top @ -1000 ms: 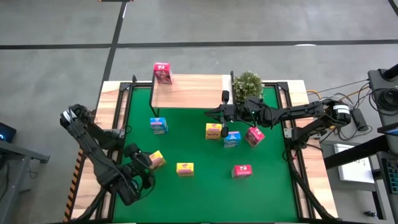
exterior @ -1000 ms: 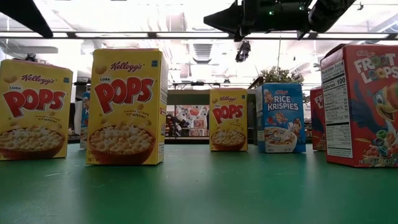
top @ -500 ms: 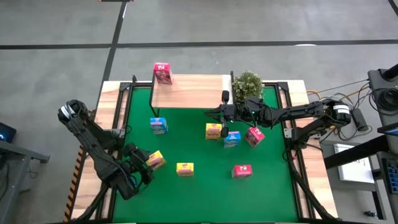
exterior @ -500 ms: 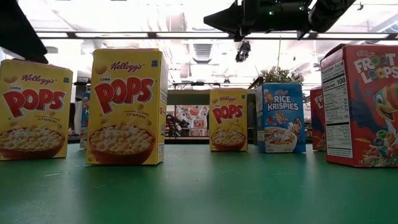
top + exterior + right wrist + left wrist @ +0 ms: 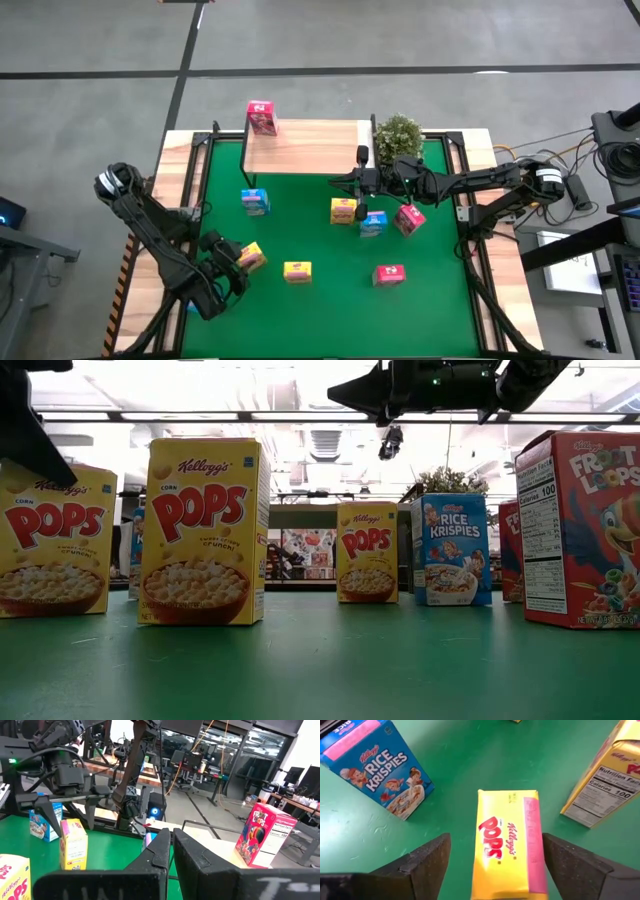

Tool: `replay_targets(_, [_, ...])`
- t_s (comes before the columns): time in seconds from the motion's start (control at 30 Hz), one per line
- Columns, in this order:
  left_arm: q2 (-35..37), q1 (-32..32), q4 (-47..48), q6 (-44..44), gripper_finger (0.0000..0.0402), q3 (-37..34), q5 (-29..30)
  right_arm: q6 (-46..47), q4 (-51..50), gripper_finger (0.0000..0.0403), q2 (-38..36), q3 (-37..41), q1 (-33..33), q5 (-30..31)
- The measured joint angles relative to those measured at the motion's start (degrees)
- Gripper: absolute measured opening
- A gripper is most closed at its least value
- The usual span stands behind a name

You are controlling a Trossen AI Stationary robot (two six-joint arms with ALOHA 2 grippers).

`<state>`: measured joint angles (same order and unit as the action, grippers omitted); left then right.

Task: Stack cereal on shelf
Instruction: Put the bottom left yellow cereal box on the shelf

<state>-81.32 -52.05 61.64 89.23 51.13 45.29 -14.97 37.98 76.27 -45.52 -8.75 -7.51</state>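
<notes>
Yellow cardboard Corn Pops cereal box (image 5: 509, 845) lies between the spread fingers of the left end effector (image 5: 222, 268), not yet gripped.

Reaching for a pick looks like the step in hand; next the fingers must close on its sides, then carry it to the light-wood shelf (image 5: 305, 147) far ahead, where one pink-red box (image 5: 261, 117) stands. A blue Rice Krispies box (image 5: 377, 766) stands just beside, another yellow box (image 5: 610, 775) opposite. The right end effector (image 5: 345, 181), closed and empty, waits over the green tabletop (image 5: 320, 315).

Between my left gripper's (image 5: 492, 865) matt black plastic fingers (image 5: 427, 862): yellow cereal box (image 5: 507, 845), printed cardboard, slight sheen. Under it, green tabletop (image 5: 470, 760), matt, faintly scuffed. Ahead, shelf (image 5: 305, 147), pale smooth wood.
</notes>
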Motion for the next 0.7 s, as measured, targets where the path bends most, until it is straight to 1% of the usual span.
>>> replay_targets(0.13, [-0.08,0.02,-0.38,-1.27,0.0274,0.43,0.25,-0.01,0.02,0.0013,0.0,0.0,0.0,0.01])
replay_targets(0.37, [-0.1,0.02,-2.59,-1.63,0.0208,0.46,0.23,-0.01,0.02,0.0013,0.0,-0.01,0.0,0.0])
replay_targets(0.47, [-0.1,0.02,-3.16,-1.68,0.0186,0.46,0.23,0.02,0.0,0.0013,0.0,0.0,0.0,0.0])
replay_targets(0.6, [-0.1,0.02,-3.6,-2.47,0.0169,1.05,0.19,0.38,-0.2,0.0013,0.0,-0.02,0.0,0.0])
replay_targets(0.7, [-0.1,0.02,-3.65,-6.23,0.0163,4.12,0.68,0.38,-0.26,0.0013,0.0,-0.01,0.0,0.0])
